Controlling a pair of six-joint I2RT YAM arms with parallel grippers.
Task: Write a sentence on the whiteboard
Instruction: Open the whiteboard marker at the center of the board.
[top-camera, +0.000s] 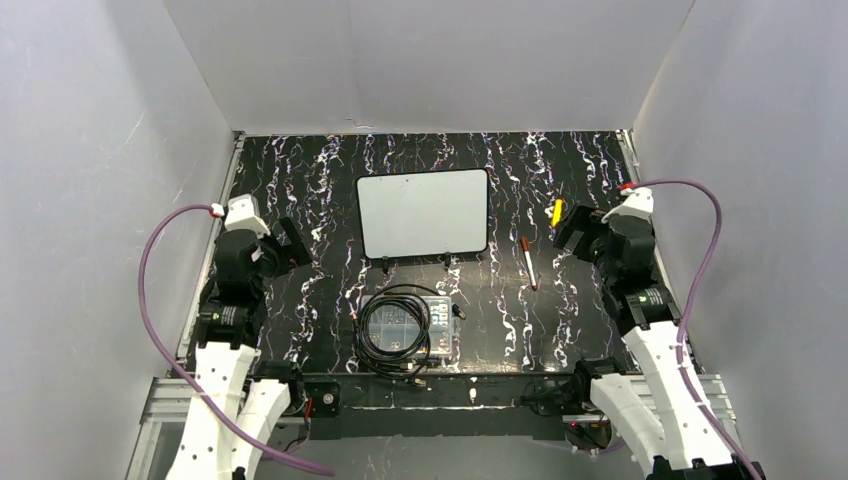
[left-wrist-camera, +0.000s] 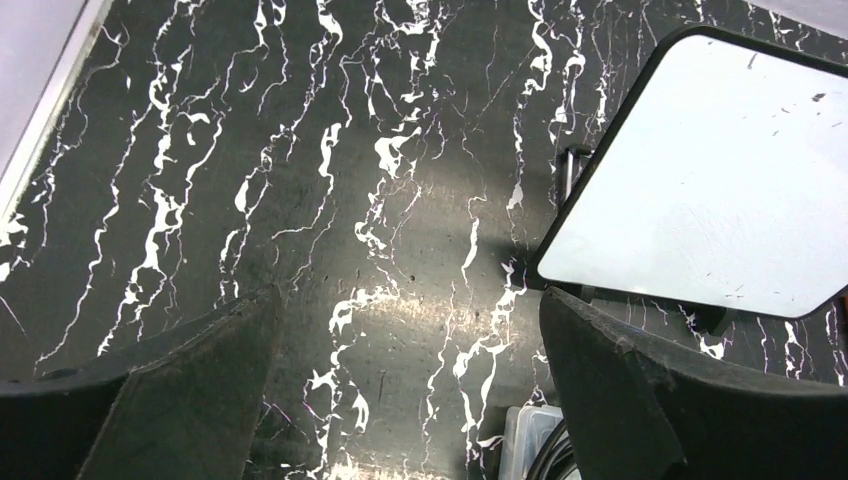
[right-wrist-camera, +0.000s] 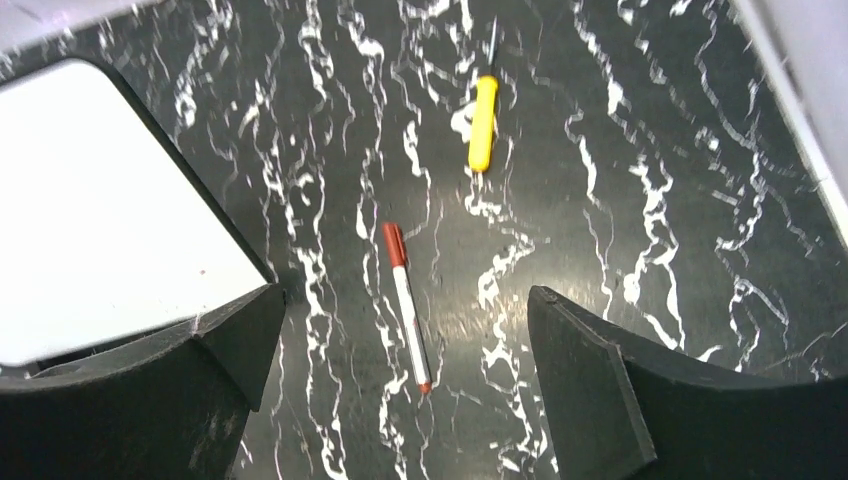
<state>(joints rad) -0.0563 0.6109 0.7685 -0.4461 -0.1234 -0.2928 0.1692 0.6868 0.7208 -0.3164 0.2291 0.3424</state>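
Centre-back on black white-veined tabletop (top-camera: 310, 170): small rectangular white whiteboard (top-camera: 423, 212), thin black rim, two black feet. Shows only faint specks, nothing legible. Right of it, apart: red-capped white marker (top-camera: 528, 262), yellow-handled tool (top-camera: 557, 212). In front: clear plastic box under coiled black cable (top-camera: 405, 328). On left gripper (left-wrist-camera: 410, 300) and right gripper (right-wrist-camera: 405, 295): jaws spread wide, gripping nothing.
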